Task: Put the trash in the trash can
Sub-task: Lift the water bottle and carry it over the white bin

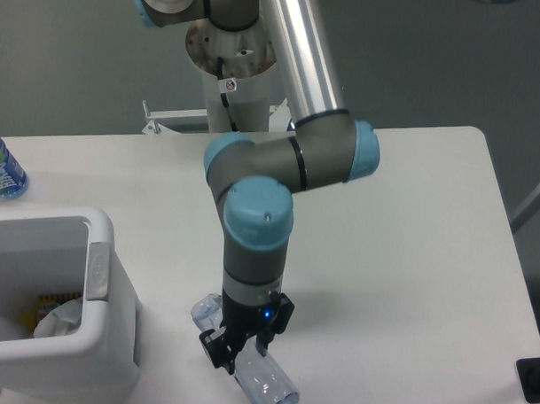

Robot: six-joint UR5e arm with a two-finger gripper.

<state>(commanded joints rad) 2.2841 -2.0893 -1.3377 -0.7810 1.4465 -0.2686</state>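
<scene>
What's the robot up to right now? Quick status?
Gripper holding crushed bottle above table. Wrapper in trash can. Nothing blocking.

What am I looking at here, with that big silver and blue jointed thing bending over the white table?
That is a robot arm, seen from one fixed camera looking down at the table from the front. The silver tube and blue-capped joints are its limbs and elbows. At its tip is the end effector, a two-finger clamp, which holds a crushed clear plastic bottle above the table. The fingers have closed on it. At the left is a white trash can, with a crumpled wrapper already inside. A water bottle with a blue label stands at the far left edge.
</scene>
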